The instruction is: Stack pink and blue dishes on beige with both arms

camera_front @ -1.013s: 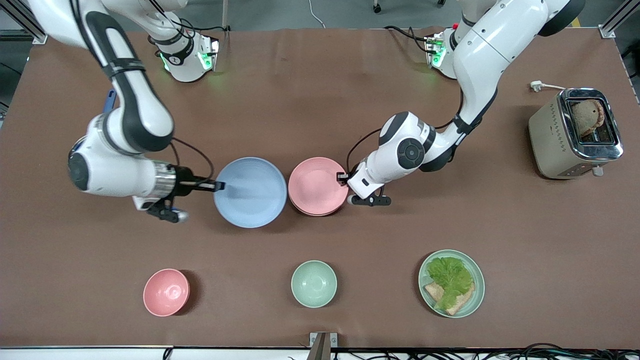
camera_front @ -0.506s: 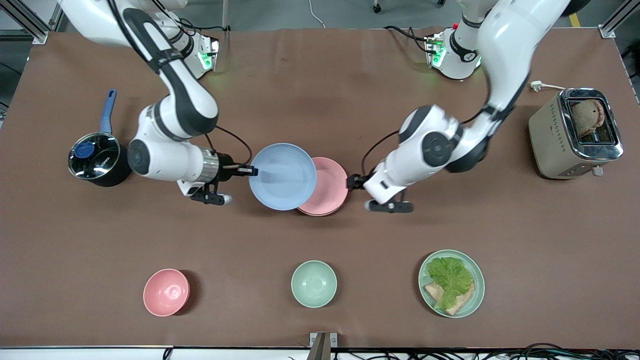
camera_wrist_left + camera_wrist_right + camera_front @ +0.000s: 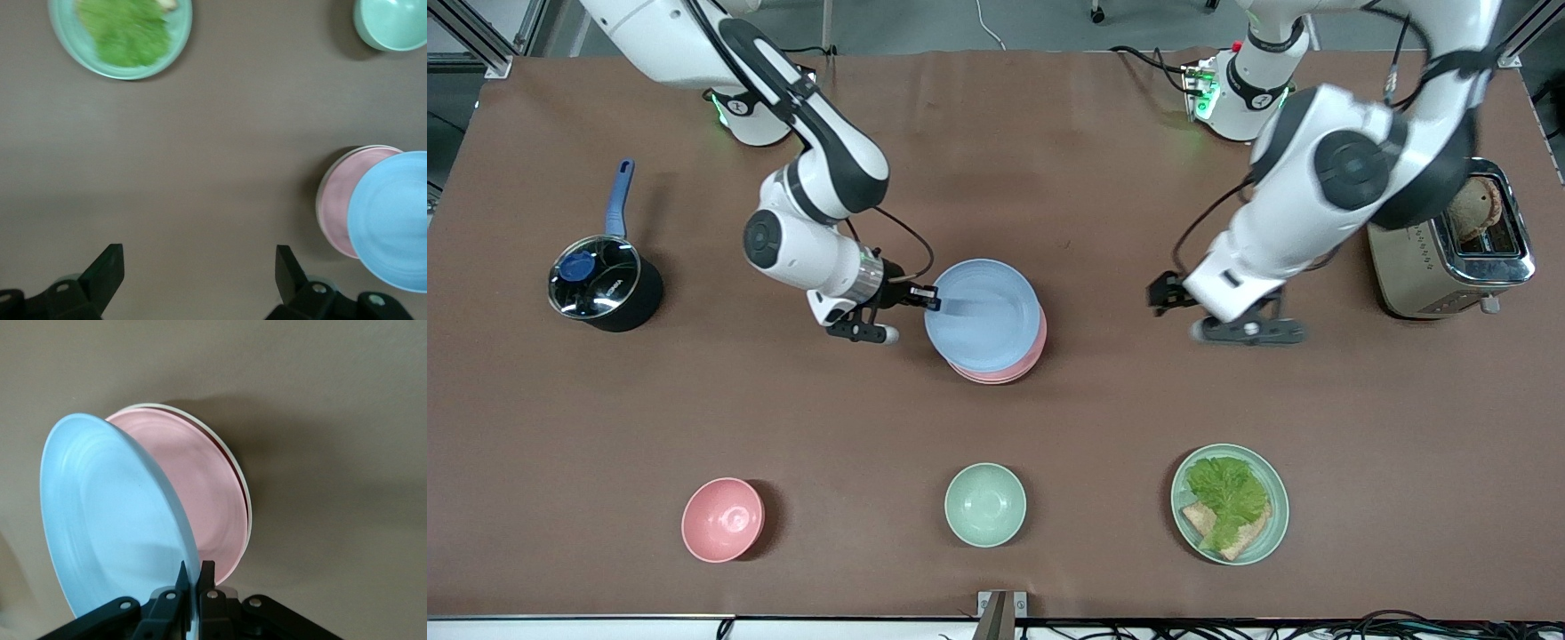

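Note:
My right gripper (image 3: 932, 300) is shut on the rim of the pale blue plate (image 3: 983, 313). It holds the plate tilted over the pink plate (image 3: 1009, 367), covering most of it. In the right wrist view the fingers (image 3: 208, 577) pinch the blue plate (image 3: 107, 513) at its edge. Beneath it lies the pink plate (image 3: 203, 487), which rests on the beige plate (image 3: 245, 495); only a thin cream rim of that one shows. My left gripper (image 3: 1161, 295) hangs open and empty over bare table between the stack and the toaster. Its wrist view shows the stack off to one side, with the pink plate (image 3: 337, 207) partly covered.
A dark saucepan (image 3: 605, 284) with a blue handle stands toward the right arm's end. A toaster (image 3: 1449, 240) stands toward the left arm's end. Nearer the front camera are a pink bowl (image 3: 723, 520), a mint bowl (image 3: 985, 504) and a green plate with lettuce (image 3: 1230, 504).
My right arm carried the blue plate sideways until it came over the pink plate. My left gripper let go of the pink plate, rose and drew back toward the toaster.

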`<state>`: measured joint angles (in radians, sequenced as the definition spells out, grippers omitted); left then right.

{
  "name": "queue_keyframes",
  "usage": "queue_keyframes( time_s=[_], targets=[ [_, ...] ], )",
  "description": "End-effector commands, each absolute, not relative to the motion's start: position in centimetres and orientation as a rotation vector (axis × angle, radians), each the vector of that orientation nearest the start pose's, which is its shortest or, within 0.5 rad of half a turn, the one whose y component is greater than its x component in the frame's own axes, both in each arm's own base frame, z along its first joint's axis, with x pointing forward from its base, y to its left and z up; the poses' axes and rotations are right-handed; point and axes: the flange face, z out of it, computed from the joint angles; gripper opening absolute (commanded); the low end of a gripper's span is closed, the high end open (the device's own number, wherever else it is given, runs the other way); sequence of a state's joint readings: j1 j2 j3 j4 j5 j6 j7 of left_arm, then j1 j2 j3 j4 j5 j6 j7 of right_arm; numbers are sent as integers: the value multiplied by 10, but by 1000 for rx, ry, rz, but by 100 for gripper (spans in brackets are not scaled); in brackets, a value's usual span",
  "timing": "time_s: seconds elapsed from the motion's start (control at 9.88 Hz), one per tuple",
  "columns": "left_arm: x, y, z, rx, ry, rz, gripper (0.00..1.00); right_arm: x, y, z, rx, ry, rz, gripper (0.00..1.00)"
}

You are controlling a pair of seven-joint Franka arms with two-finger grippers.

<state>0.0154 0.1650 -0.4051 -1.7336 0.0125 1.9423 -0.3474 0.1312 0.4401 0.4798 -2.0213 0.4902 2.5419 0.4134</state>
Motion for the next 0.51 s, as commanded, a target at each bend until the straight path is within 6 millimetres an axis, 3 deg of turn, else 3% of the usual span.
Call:
queue_keyframes(
  time_s=[0.0, 0.1, 0.41],
  targets=[
    [553, -171, 539, -3141, 142, -122, 100, 504, 347, 257, -2632, 358, 197, 4],
    [552, -143, 561, -3137, 152, -144, 100, 502, 347, 247, -2633, 367, 195, 4],
    [541, -94, 618, -3125, 125, -161, 100, 493, 349, 237, -2644, 362, 201, 11]
  ],
)
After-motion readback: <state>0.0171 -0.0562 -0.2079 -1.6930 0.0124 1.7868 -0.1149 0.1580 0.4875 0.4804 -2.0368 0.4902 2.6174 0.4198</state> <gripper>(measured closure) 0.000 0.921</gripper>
